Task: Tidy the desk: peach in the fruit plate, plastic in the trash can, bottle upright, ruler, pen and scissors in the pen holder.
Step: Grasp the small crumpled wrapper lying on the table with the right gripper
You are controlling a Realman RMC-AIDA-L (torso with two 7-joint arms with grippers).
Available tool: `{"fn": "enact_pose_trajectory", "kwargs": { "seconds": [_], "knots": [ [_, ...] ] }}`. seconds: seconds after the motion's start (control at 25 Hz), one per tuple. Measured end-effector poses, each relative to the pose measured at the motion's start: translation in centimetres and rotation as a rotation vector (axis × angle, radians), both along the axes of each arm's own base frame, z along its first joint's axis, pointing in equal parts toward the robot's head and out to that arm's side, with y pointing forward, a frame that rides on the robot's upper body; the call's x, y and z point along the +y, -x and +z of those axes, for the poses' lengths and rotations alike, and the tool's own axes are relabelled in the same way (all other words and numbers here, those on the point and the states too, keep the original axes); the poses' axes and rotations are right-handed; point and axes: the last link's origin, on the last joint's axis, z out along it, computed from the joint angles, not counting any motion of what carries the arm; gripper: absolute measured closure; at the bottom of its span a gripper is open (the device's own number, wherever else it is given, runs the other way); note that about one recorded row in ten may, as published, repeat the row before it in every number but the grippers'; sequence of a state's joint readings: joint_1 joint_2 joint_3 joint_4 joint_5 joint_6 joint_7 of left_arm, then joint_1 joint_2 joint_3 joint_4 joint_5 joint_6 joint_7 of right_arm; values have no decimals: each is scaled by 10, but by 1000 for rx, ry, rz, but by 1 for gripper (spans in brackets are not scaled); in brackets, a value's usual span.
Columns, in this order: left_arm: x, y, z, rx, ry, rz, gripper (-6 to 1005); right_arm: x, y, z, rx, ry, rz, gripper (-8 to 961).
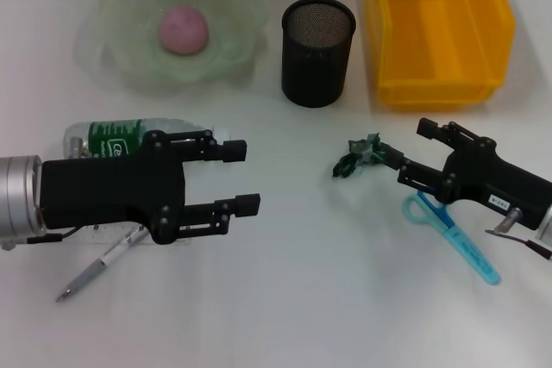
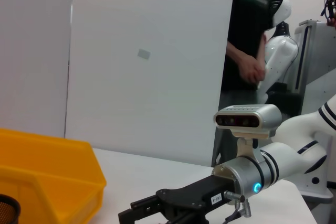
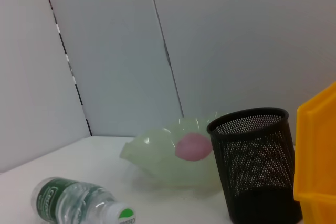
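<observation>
A pink peach (image 1: 183, 29) (image 3: 193, 146) lies in the pale green fruit plate (image 1: 112, 6) (image 3: 152, 153). The clear bottle (image 1: 116, 137) (image 3: 79, 200) with a green label lies on its side just behind my left gripper (image 1: 246, 177), which hovers open and empty. A pen (image 1: 99, 266) lies below that arm. Crumpled green plastic (image 1: 355, 157) rests on the desk against one fingertip of my open right gripper (image 1: 404, 149). Blue scissors (image 1: 453, 234) lie under the right arm. The black mesh pen holder (image 1: 317, 51) (image 3: 257, 163) stands upright at the back. The ruler is partly hidden under my left gripper.
A yellow bin (image 1: 435, 28) (image 2: 47, 177) (image 3: 317, 156) serves as the trash can at the back right, next to the pen holder. In the left wrist view, a person (image 2: 249, 51) stands beyond the desk's far edge.
</observation>
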State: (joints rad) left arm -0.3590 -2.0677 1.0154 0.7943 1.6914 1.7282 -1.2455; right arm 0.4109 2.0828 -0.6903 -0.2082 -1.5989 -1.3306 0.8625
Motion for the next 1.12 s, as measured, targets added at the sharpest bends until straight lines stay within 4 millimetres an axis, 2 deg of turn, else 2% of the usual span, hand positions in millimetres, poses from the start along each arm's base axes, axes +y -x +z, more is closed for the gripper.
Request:
{"fn": "enact_pose_trajectory", "kwargs": {
  "seconds": [0.4,1.12],
  "knots": [
    [6,-2,0,8,-19,3,350,14,5,-7,1,34,-43,136],
    [18,-4,5,-13,-74,30,349,18,10,-14,-16,90,-48,136]
  ]
}}
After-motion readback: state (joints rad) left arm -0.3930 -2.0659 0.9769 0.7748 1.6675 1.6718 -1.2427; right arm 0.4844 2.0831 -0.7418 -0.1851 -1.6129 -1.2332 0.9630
